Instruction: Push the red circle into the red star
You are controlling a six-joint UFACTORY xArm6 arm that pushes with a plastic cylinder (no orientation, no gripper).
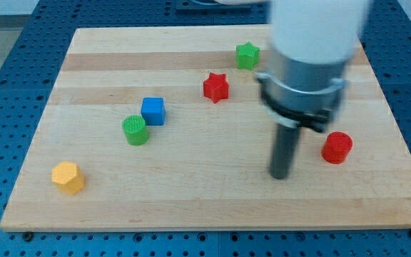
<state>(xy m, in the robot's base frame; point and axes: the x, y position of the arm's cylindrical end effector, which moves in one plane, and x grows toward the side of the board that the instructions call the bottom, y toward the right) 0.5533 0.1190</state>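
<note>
My tip (280, 175) rested on the wooden surface (191, 193) at the end of a dark rod that hung straight down from the white arm entering at the view's top; there was no gripper whose opening could be told. The red circle (337, 148) lay near the tip at about two o'clock, apart from it, and the red star (216, 87) lay well off at about eleven o'clock. Farther out were the green star (247, 55), the blue cube (153, 111) just beside the green cylinder (135, 130), and the yellow block (68, 177).
</note>
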